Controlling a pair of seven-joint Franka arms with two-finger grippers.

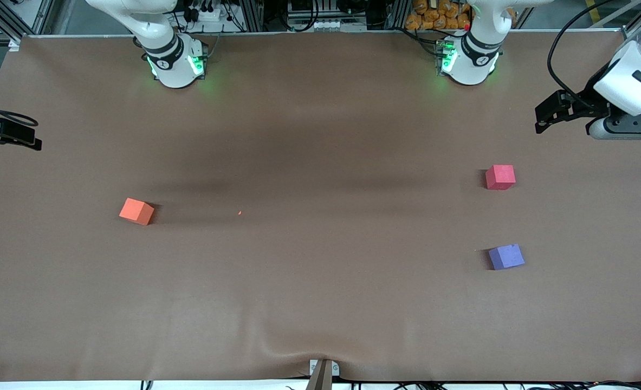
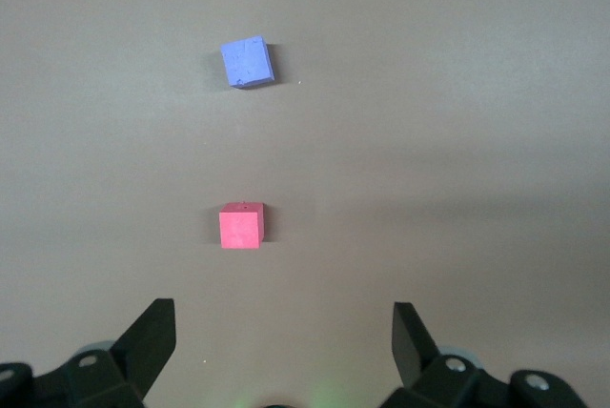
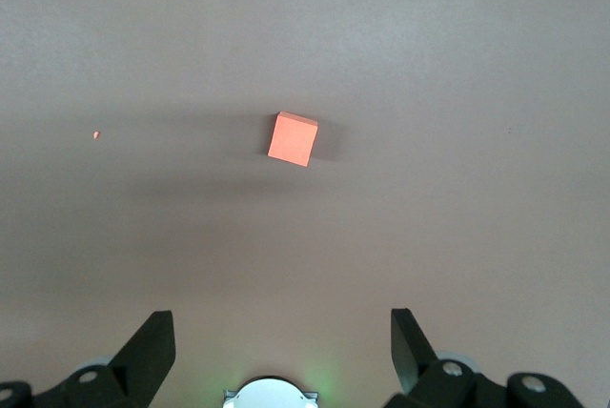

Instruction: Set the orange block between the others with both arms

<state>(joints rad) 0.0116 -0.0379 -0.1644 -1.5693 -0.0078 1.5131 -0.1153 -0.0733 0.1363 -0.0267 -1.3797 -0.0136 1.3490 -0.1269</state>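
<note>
The orange block (image 1: 136,211) (image 3: 293,139) lies alone on the brown table toward the right arm's end. Toward the left arm's end sit the two others, a pinkish-red cube (image 1: 500,177) (image 2: 240,227) and a purple-blue cube (image 1: 506,257) (image 2: 247,62) nearer the front camera, with a gap between them. My left gripper (image 1: 541,118) (image 2: 284,332) hangs open and empty above the table's end by the red cube. My right gripper (image 1: 36,135) (image 3: 282,332) hangs open and empty over the table's other end, high above the orange block's area.
A tiny orange speck (image 1: 239,213) (image 3: 96,134) lies on the table cover beside the orange block, toward the middle. The cover wrinkles at a clamp (image 1: 323,372) on the front edge. The arms' green-lit bases (image 1: 176,65) (image 1: 469,59) stand along the back edge.
</note>
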